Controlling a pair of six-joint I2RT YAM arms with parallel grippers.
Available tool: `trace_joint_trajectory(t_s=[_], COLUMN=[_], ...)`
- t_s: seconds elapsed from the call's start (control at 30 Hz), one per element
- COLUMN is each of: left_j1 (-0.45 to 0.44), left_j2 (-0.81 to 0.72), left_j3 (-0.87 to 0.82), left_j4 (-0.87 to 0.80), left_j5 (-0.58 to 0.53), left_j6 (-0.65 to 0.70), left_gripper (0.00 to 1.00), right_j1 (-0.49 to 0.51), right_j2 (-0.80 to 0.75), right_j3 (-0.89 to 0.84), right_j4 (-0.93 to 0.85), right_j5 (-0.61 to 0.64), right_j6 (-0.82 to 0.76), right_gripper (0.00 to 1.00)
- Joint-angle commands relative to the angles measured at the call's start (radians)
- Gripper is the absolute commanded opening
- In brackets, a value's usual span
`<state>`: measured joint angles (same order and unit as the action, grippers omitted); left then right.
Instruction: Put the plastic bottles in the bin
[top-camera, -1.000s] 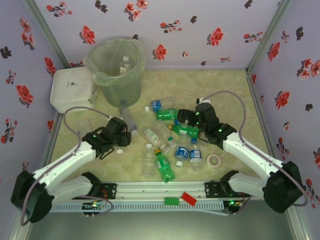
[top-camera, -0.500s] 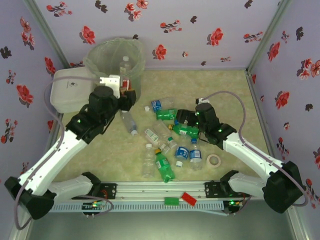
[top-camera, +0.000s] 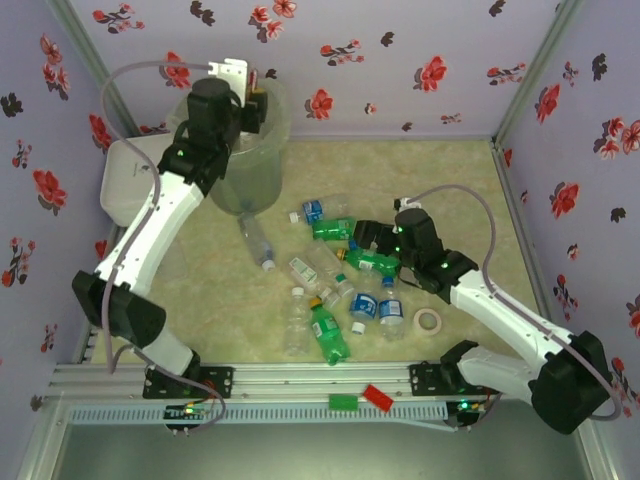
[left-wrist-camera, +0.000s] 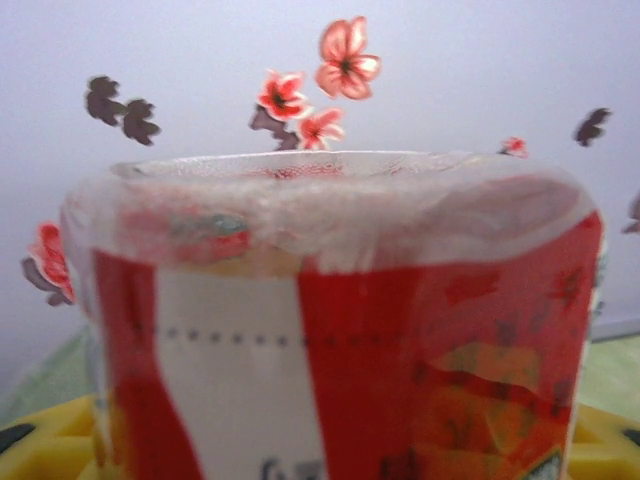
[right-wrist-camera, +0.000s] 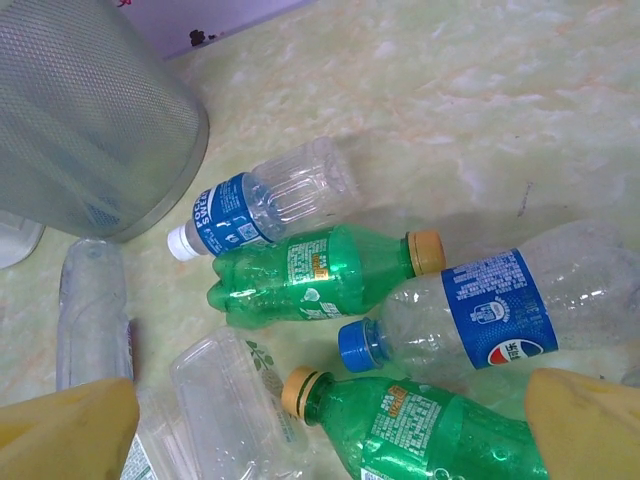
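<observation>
While about ten bottles are lying on the table, the left gripper is hanging over the one bin. Its wrist camera is showing it clamping one red-labelled bottle. Right wrist: the right gripper is gaping above six bottles.

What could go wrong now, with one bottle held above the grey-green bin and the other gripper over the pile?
1. The red-labelled plastic bottle in the left gripper seems close to the far rim of the tall grey-green bin. If it is released there, it may bounce outside.
2. The open right gripper hangs over a green bottle with an orange cap, packed beside a blue-labelled clear bottle. Closing may catch both or roll one away.
</observation>
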<state>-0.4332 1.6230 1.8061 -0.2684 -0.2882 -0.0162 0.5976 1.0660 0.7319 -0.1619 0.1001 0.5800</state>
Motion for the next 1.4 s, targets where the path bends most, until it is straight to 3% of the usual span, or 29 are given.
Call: trace_joint_trajectory(t_s=[0.0, 0.47, 0.7, 0.93, 1.2, 1.37], left_j1=[0.042, 0.138, 0.139, 0.139, 0.121, 0.038], left_j2=[0.073, 0.369, 0.426, 0.401, 0.274, 0.069], left_j3=[0.105, 0.315, 0.375, 0.399, 0.363, 0.132], left_j4=[-0.060, -0.236, -0.295, -0.319, -0.294, -0.139], left_j5=[-0.003, 0.028, 0.035, 0.036, 0.085, 0.154], left_j6=[0.069, -0.031, -0.068, -0.079, -0.098, -0.105], left_gripper=[0.52, 0.55, 0.65, 0.85, 0.89, 0.90], right_j1=[0.002, 0.001, 0.002, 0.002, -0.002, -0.044], right_j2=[-0.024, -0.037, -0.031, -0.010, 0.002, 0.028], right_j3=[-0.013, 0.001, -0.004, 0.008, 0.036, 0.076], right_j4=[-0.021, -0.104, -0.108, -0.111, -0.173, -0.268], right_j5=[0.010, -0.013, -0.007, -0.010, 0.029, 0.044], right_j6=[0.009, -0.011, -0.010, -0.016, -0.047, -0.085], right_gripper=[1.00, 1.00, 1.00, 1.00, 1.00, 0.99])
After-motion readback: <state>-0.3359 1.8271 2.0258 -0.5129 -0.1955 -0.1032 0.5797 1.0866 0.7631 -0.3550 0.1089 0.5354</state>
